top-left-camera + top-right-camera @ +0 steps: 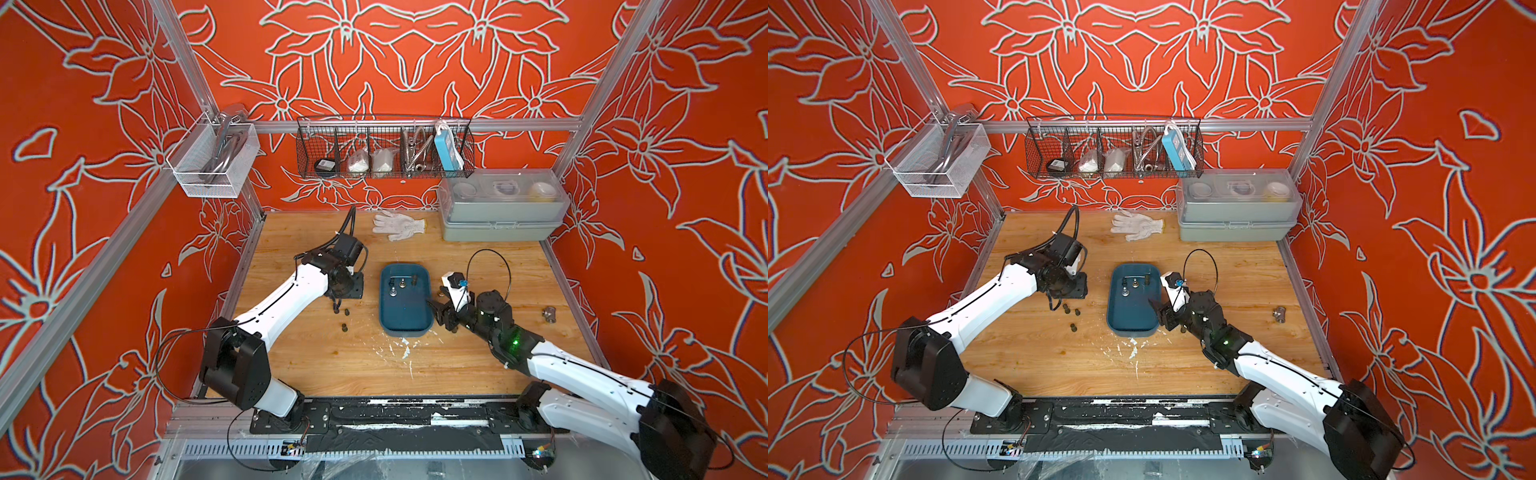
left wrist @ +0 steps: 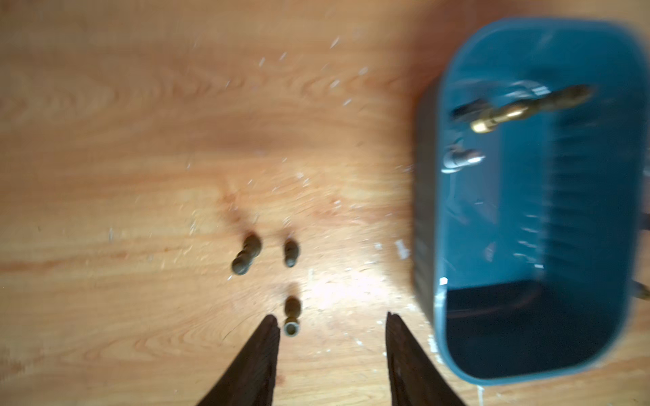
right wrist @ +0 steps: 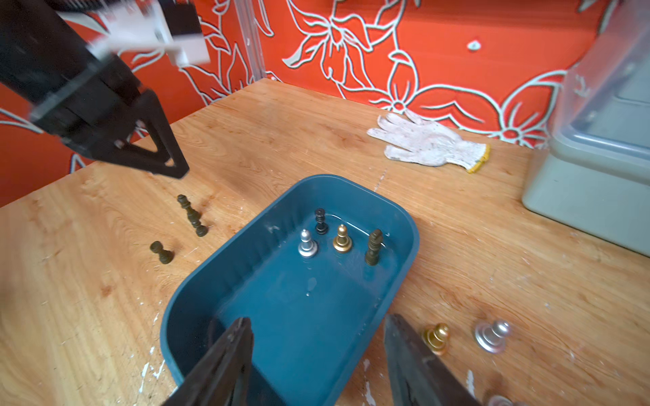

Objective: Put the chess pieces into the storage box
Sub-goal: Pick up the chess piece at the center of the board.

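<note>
The teal storage box lies mid-table. Standing at its far end are several chess pieces: silver, black, gold and olive. My right gripper is open and empty, straddling the box's right rim. A gold piece and a silver one lie just outside it. My left gripper is open and empty above the table, left of the box. A dark piece lies by one fingertip, with two more beyond.
A white glove lies at the back, and a grey lidded box fills the back right corner. A metal fitting sits near the right edge. A wire basket hangs on the back wall. White flecks mark the wood in front of the box.
</note>
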### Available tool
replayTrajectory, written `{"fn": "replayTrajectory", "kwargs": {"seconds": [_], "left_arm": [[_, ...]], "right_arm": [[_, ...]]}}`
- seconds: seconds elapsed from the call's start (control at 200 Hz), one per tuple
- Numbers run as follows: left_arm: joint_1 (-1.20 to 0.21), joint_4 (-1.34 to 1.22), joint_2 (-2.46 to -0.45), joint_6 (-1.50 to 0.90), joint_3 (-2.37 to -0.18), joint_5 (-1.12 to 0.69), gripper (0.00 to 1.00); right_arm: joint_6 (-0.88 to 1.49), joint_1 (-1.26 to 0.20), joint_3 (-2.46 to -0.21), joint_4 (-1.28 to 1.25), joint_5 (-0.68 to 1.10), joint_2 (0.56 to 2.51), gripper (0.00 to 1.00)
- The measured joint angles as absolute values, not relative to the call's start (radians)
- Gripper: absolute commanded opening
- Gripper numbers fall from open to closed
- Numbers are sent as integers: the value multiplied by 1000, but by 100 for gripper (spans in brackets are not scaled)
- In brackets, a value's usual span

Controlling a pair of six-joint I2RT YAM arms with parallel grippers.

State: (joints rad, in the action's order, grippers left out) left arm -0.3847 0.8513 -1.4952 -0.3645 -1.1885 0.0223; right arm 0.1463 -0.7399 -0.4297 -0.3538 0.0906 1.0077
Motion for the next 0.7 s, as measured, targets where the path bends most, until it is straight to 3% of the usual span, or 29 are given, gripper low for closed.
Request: {"fn": "replayTrajectory", "kwargs": {"seconds": [0.701], "left_arm": [[-377,785,-1639,-390,-1161,74,39]], "right_arm": [[131,-748,-430,-359,131,1062,64]]}}
